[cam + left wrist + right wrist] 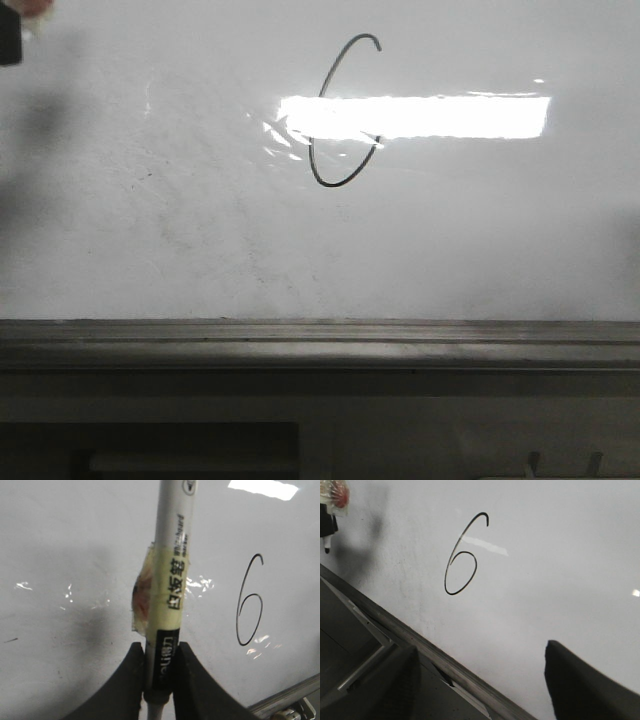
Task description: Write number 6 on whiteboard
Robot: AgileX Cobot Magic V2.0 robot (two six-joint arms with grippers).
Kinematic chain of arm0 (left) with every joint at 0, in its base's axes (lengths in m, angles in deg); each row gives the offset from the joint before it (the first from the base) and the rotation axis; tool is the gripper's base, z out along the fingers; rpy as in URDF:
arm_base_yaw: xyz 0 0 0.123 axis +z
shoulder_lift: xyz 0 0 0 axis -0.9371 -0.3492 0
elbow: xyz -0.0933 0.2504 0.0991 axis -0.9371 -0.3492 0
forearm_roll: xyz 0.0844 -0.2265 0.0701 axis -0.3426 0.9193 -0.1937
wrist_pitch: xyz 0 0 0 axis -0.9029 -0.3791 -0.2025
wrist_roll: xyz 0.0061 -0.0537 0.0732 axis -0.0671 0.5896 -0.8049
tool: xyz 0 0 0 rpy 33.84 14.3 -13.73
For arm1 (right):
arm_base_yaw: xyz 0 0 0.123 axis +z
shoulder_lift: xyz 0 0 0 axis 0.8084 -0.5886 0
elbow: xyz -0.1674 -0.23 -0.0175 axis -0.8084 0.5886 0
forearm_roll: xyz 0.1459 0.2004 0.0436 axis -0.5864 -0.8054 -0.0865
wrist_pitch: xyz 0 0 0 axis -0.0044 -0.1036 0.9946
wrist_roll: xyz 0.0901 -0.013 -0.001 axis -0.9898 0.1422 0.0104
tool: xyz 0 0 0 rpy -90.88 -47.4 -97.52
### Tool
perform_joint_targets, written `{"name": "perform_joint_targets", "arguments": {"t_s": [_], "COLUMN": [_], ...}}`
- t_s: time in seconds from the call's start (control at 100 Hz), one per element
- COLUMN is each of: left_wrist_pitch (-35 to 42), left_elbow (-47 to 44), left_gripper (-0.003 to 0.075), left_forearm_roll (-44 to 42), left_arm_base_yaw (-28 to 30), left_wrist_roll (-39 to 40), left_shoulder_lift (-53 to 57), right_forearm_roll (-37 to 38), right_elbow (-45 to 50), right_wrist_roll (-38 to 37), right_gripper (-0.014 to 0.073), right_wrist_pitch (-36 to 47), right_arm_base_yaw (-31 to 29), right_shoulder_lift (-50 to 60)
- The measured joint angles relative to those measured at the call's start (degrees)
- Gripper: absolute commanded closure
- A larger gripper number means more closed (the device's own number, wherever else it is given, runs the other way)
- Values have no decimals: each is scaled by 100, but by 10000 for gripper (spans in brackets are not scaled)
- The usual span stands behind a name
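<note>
Two dark fingers of the left gripper (159,672) clamp one taped white marker (170,575), its tip off the whiteboard (75,555). One black number 6 (250,600) stands beside it; the right gripper (480,680) hangs open near the grey ledge (420,645).

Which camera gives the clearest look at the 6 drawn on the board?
The right wrist view: the 6 shows whole and nearly glare-free. The left wrist view shows it complete but off to one side; in the front view a bright reflection hides its middle.
</note>
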Motion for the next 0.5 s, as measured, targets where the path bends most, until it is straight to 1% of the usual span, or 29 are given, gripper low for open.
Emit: {"name": "perform_joint_targets", "arguments": {"t_s": [0.34, 0.5], "left_wrist_pitch": [-39, -136], "left_elbow": [622, 815], "left_gripper": [741, 740], "left_forearm_roll": [4, 4], "left_arm_base_yaw": [0, 0], "left_wrist_roll": [22, 22], "left_shoulder_lift": [-1464, -1741], "right_forearm_roll": [-53, -67], "right_elbow": [52, 52], "right_wrist_roll": [-26, -26], "right_gripper": [126, 126], "right_wrist_pitch": [40, 40], "right_arm_base_yaw": [0, 0], "right_shoulder_lift": [4, 4]}}
